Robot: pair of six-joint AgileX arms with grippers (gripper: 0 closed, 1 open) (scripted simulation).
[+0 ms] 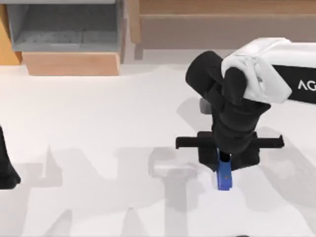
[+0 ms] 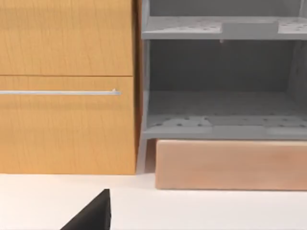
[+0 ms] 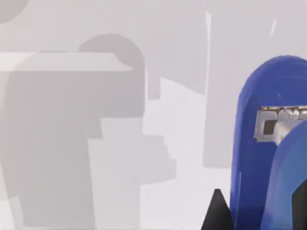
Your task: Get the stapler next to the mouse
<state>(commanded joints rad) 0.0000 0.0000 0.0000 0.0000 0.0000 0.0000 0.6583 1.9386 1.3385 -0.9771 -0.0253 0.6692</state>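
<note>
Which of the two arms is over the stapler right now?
The right arm: its end effector sits directly over the blue stapler; the left arm is parked at the table's left edge.

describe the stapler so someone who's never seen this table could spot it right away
On the white table, look at the right half, where the white-and-black right arm reaches in from the right edge. Directly under its black right claw a short stapler pokes out toward the near edge, held above the tabletop. It is the one bright blue thing there, a narrow bar with a metal insert showing in the right wrist view.
</note>
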